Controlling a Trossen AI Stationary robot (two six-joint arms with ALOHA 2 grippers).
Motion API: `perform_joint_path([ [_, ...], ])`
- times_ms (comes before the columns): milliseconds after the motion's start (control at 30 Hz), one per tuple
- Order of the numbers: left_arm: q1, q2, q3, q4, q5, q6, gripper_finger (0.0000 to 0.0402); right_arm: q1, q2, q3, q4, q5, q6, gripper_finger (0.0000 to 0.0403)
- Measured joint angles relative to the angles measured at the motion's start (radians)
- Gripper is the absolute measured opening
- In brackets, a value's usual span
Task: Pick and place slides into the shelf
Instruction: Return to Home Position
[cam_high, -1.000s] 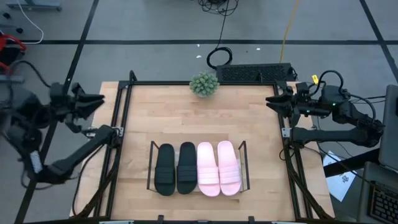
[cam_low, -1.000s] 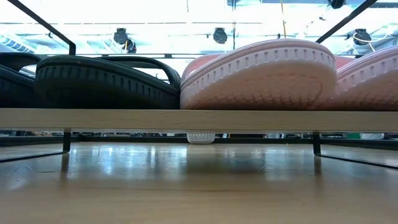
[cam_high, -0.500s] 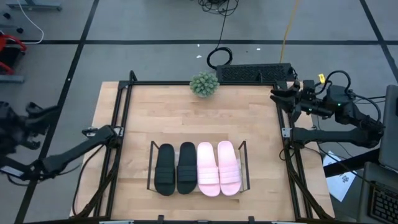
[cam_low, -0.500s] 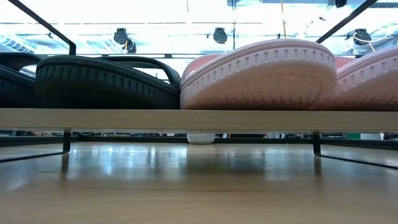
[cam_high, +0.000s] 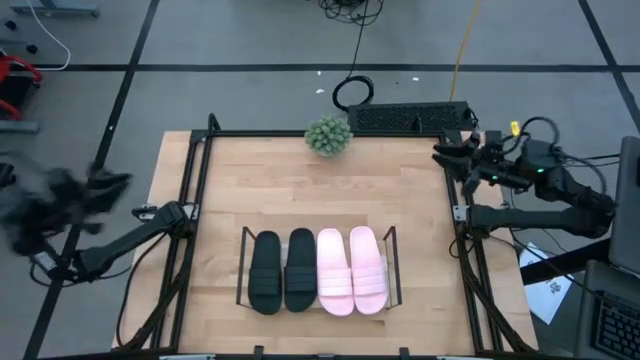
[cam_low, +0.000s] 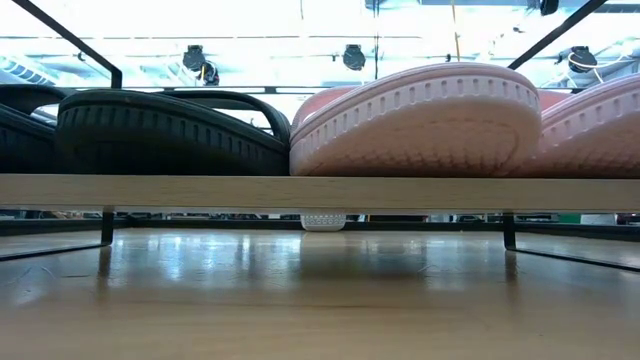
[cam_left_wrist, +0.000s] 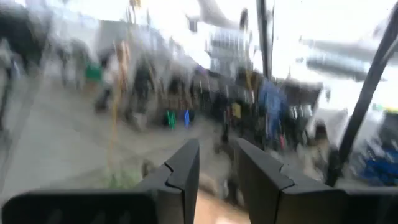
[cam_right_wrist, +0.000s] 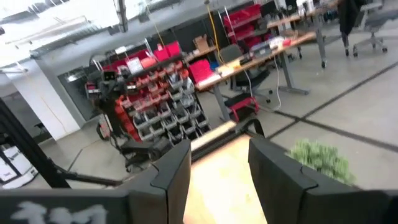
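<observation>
All the slides lie side by side, soles down, on the shelf (cam_high: 243, 262) near the table's near edge: two black slides (cam_high: 283, 271) on the left and two pink slides (cam_high: 351, 270) on the right. In the low view the black slide (cam_low: 160, 135) and the pink slide (cam_low: 420, 120) show end-on above the shelf's board (cam_low: 320, 192). My left gripper (cam_high: 115, 182) (cam_left_wrist: 217, 155) is open, blurred, beyond the table's left edge. My right gripper (cam_high: 437, 155) (cam_right_wrist: 217, 155) is open, over the table's far right corner. Neither is near the slides.
A small green plant (cam_high: 328, 135) (cam_right_wrist: 320, 158) stands at the middle of the table's far edge, with a dark flat device (cam_high: 410, 117) to its right, just beyond the edge. Dark frame rails (cam_high: 192, 230) run along the table's sides. Bare wood lies between the shelf and the plant.
My left arm has swung away from the table's far left corner to beyond the left edge and is still moving, shown by blur. My right gripper has shifted slightly toward the far edge. The slides and the shelf have kept still.
</observation>
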Motion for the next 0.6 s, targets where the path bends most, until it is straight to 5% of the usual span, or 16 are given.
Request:
perform_joint_path([
  [367,0.001,-0.001,-0.518,0.412,0.278,-0.167,0.0104,0.0,-0.05,-0.35,0.261,-0.108,0.05,0.0153],
  [600,0.017,-0.002,-0.687,0.625,0.332,-0.282,0.0104,0.0,-0.28,-0.435,0.277,-0.078,0.079,0.0153],
])
